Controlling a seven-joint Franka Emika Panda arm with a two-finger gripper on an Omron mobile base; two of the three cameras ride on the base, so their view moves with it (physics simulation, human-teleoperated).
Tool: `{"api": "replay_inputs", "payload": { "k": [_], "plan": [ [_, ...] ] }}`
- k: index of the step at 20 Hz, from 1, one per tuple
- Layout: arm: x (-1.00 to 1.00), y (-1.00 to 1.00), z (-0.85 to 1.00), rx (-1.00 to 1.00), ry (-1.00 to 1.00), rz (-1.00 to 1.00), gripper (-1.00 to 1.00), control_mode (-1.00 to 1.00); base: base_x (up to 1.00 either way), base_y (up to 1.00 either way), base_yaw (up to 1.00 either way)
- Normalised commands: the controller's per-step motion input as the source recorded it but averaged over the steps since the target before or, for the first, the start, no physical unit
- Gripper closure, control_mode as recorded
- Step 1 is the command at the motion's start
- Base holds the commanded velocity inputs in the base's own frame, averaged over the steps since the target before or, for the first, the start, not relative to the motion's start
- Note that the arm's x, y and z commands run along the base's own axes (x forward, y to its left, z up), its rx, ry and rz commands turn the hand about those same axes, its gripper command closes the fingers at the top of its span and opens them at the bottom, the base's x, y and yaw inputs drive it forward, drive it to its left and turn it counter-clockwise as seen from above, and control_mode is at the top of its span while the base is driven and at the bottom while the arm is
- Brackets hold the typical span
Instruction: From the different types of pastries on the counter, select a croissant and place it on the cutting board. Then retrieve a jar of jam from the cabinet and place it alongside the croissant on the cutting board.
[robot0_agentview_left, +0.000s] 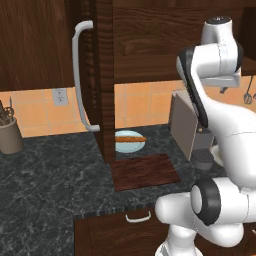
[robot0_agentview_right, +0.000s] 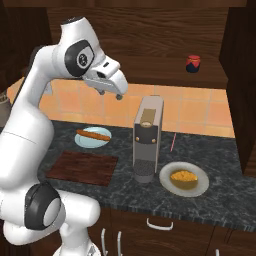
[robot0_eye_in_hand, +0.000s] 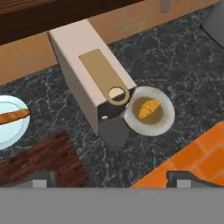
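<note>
The golden-orange croissant (robot0_agentview_right: 183, 176) lies on a grey plate (robot0_agentview_right: 197, 190) on the dark marbled counter (robot0_agentview_right: 220, 160), right of a coffee machine; the hand view looks down on the croissant (robot0_eye_in_hand: 148, 108). The long brown stick pastry (robot0_agentview_right: 93, 134) rests on a pale blue plate. The reddish-brown cutting board (robot0_agentview_right: 82, 167) lies bare in front of that plate. The red jar of jam (robot0_agentview_right: 193, 63) stands on the shelf of the cabinet (robot0_agentview_right: 150, 65), whose door (robot0_agentview_left: 102, 75) stands swung open. My gripper (robot0_agentview_right: 119, 95) hangs open and empty, high above the counter and left of the machine's top.
A tall beige coffee machine (robot0_agentview_right: 147, 135) stands between the cutting board and the croissant's plate. The open door with its pale bar handle (robot0_agentview_left: 79, 75) juts out over the counter left of the board. A brown utensil holder (robot0_agentview_left: 10, 134) sits at the far left.
</note>
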Motion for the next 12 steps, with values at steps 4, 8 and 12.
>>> {"api": "replay_inputs", "payload": {
  "k": [4,8,12],
  "plan": [
    [-0.08,-0.40,0.42,-0.03,-0.21,-0.18,-1.00,-1.00,0.00,0.00,0.00],
    [0.02,-0.38,0.13,-0.10,-0.34,-0.10,-1.00,-1.00,0.00,0.00,0.00],
    [0.08,-0.41,0.03,-0.11,-0.37,-0.04,-1.00,-1.00,0.00,0.00,0.00]
  ]
}}
